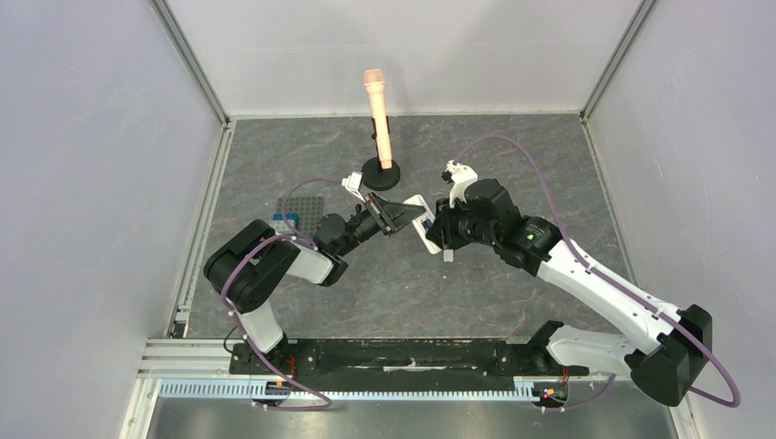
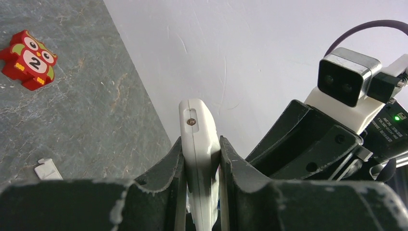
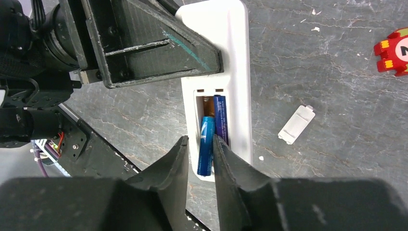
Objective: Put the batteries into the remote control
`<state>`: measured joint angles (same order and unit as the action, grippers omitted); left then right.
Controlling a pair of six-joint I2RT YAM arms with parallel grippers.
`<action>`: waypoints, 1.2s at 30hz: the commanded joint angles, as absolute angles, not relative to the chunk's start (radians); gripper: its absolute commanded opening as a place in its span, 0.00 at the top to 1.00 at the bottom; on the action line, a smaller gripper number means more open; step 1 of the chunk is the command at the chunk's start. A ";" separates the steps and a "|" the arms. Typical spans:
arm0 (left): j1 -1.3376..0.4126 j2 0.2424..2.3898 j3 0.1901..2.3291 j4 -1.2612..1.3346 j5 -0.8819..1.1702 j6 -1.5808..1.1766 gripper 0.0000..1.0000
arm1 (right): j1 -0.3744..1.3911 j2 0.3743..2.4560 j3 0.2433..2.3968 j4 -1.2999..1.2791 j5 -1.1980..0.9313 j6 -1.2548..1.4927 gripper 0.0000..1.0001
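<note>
Mottled grey mat (image 1: 393, 274); left fingers (image 2: 163, 168) clamp slim white remote (image 2: 197, 130); right fingers slightly open.

Grey table (image 1: 412, 283), red block (image 2: 29, 58), white cover (image 3: 297, 124)

Bright, even, diffuse light (shadows faint and soft-edged). The remote (image 3: 239, 72) is sharp; fingers (image 3: 174, 166) just below it look slightly blurred.
</note>
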<state>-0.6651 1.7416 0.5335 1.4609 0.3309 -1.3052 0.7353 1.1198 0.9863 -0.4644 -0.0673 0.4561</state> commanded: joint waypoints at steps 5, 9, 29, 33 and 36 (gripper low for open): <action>-0.676 1.749 0.538 1.555 0.285 -1.380 0.98 | 0.733 1.099 1.056 -0.483 -0.009 0.474 0.60; -0.677 1.748 0.532 1.556 0.266 -1.388 0.98 | 0.732 1.072 1.069 -0.484 0.036 0.498 0.54; -0.681 1.681 0.528 1.555 0.115 -1.614 0.98 | 0.718 0.755 0.770 -0.143 0.121 0.804 0.26; -0.692 1.672 0.534 1.556 0.090 -1.645 0.98 | 0.718 0.755 0.751 -0.136 0.141 0.835 0.25; -0.696 1.669 0.537 1.555 0.079 -1.662 0.98 | 0.718 0.756 0.728 -0.109 0.144 0.860 0.25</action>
<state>-0.6865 1.7138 0.5167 1.4776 0.1253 -1.5883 0.7216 0.7666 0.7540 -0.2062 0.1127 0.8017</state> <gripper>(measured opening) 0.289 0.744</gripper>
